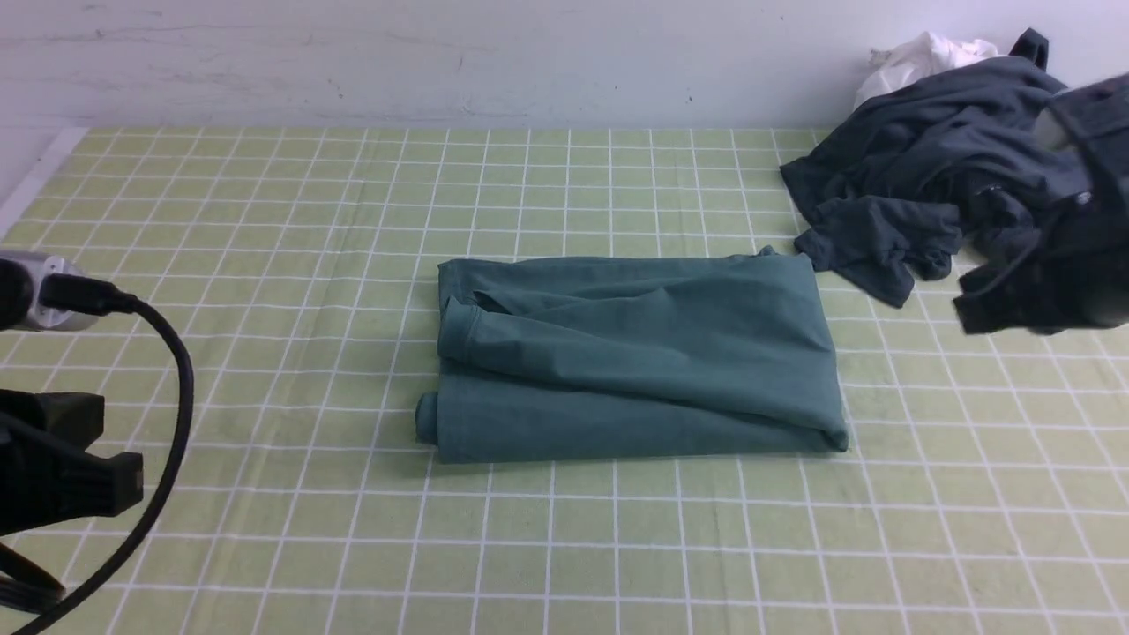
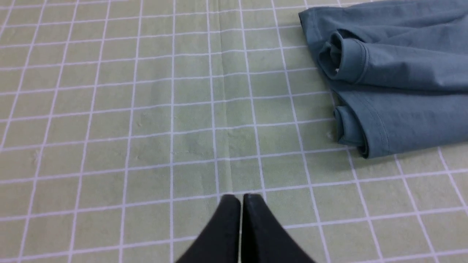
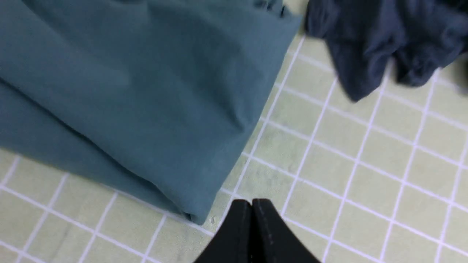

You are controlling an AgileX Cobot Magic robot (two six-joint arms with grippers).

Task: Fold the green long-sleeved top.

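On the green-checked bench (image 1: pixel 265 265), the soft, limp teal-green cotton top (image 1: pixel 635 353) lies folded, best pinched at its edge; both claws (image 2: pixel 240 197) (image 3: pixel 252 201) are empty, tips together.

We saw the front view look forward and down across the checked tablecloth (image 1: pixel 265 547) toward the far wall. Each wrist camera hung close above the cloth, looking past its own fingertips. All three views shared the green long-sleeved top (image 1: pixel 635 353); the right wrist view, somewhat blurred, probably caught its right edge.
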